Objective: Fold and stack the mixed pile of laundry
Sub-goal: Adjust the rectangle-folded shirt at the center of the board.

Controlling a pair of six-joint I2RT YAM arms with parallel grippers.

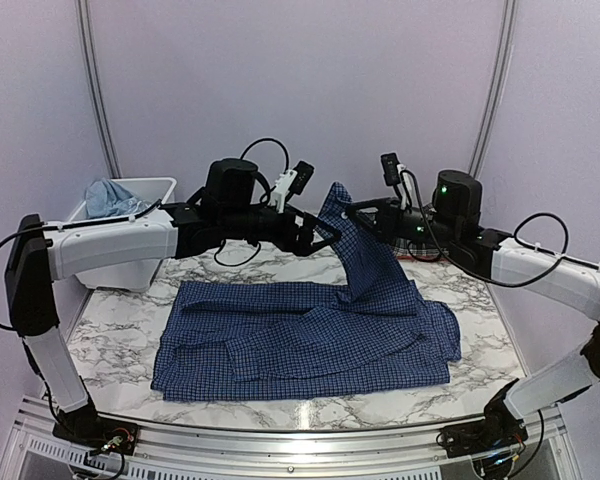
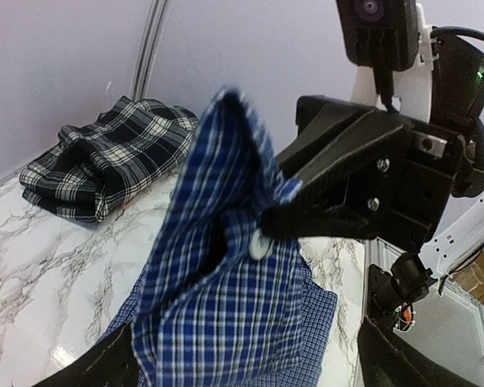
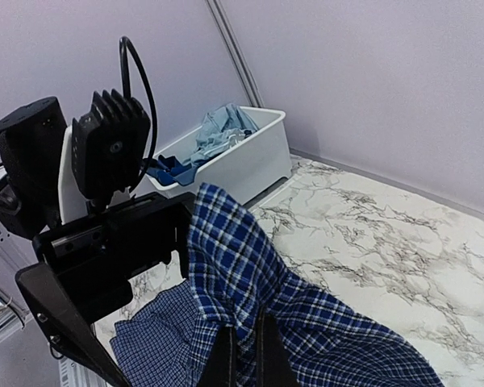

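The navy check shirt (image 1: pixel 310 340) looks light and limp; your right gripper (image 2: pixel 264 232) pinches its raised edge; your left gripper (image 1: pixel 322 238) gapes wide; take that edge alongside.

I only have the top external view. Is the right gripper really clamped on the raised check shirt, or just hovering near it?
Observer: Clamped. The left wrist view shows the right gripper shut on the shirt, beside a white button.
Reviewer: Anything folded already?
Observer: A plaid garment lies folded on the table.
Reviewer: What's in the bin?
Observer: Besides light blue cloth, a royal blue piece.
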